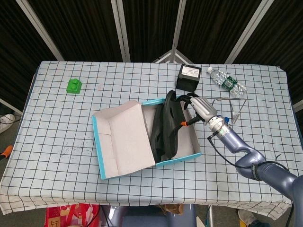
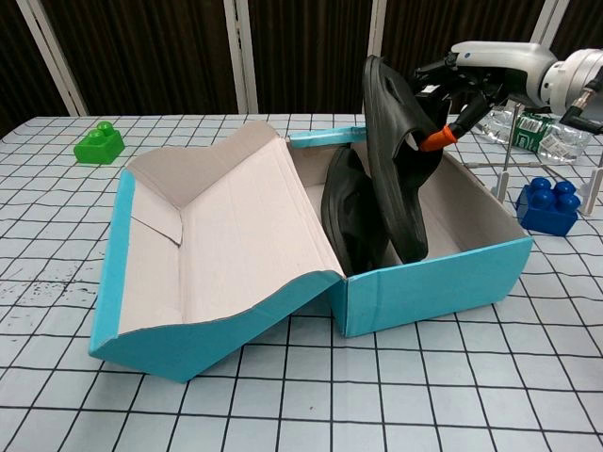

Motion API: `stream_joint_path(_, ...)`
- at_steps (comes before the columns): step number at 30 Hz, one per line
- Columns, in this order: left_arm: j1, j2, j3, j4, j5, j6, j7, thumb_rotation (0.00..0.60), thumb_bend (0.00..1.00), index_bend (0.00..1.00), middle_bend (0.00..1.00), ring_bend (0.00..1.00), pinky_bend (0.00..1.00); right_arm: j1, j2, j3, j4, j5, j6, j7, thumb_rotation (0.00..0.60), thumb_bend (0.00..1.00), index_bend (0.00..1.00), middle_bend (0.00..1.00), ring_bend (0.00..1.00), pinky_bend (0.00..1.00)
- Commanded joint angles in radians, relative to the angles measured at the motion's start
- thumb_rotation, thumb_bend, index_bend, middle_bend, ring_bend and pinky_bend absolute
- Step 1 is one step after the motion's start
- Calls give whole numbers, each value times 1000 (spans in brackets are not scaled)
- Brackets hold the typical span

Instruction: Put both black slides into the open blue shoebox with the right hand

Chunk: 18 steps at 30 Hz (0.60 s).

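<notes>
Blue shoebox [image 2: 424, 282] sits open on the counter [image 1: 57, 132], lid folded out to its left. One black slide [image 2: 350, 221] leans on edge inside. The right robot hand [image 2: 471, 80] holds the second slide [image 2: 396, 160] upright, its lower end inside the box.

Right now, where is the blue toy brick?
In the chest view, the blue toy brick sits on the table at the far right, just beyond the shoebox, below the right hand.
</notes>
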Motion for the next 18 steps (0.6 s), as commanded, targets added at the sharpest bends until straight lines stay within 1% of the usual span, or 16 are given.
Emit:
stream_joint_path(1, 0, 0, 0, 0, 1, 0, 0, 600, 218, 94, 0, 0, 98, -4, -17, -9, 16, -11, 21, 14, 600, 614, 620, 450, 434, 113)
stream_joint_path(3, 0, 1, 0, -1, 1, 1, -1, 600, 218, 94, 0, 0, 98, -6, -27, -17, 26, -16, 24, 16, 600, 614, 620, 450, 434, 123)
stream_joint_path(5, 1, 1, -1, -1, 0, 2, -1, 600, 218, 94, 0, 0, 98, -5, -32, -21, 30, -18, 24, 19, 600, 615, 620, 450, 434, 159)
stream_joint_path(9, 1, 1, -1, 0, 1, 2, -2, 600, 217, 94, 0, 0, 98, -2, -40, -24, 30, -17, 22, 8, 600, 614, 620, 450, 434, 273)
stream_joint_path(11, 0, 0, -1, 0, 1, 2, -3, 600, 218, 94, 0, 0, 98, 2, -39, -27, 26, -15, 13, -5, 600, 615, 620, 450, 434, 350)
stream_joint_path(14, 0, 0, -1, 0, 0, 1, -3, 600, 218, 94, 0, 0, 98, 5, -42, -24, 20, -4, 4, -18, 600, 615, 620, 450, 434, 423)
stream_joint_path(18, 0, 1, -1, 0, 0, 0, -6, 600, 218, 94, 0, 0, 98, 10, -50, -18, 19, 14, -13, -43, 600, 615, 620, 450, 438, 445)
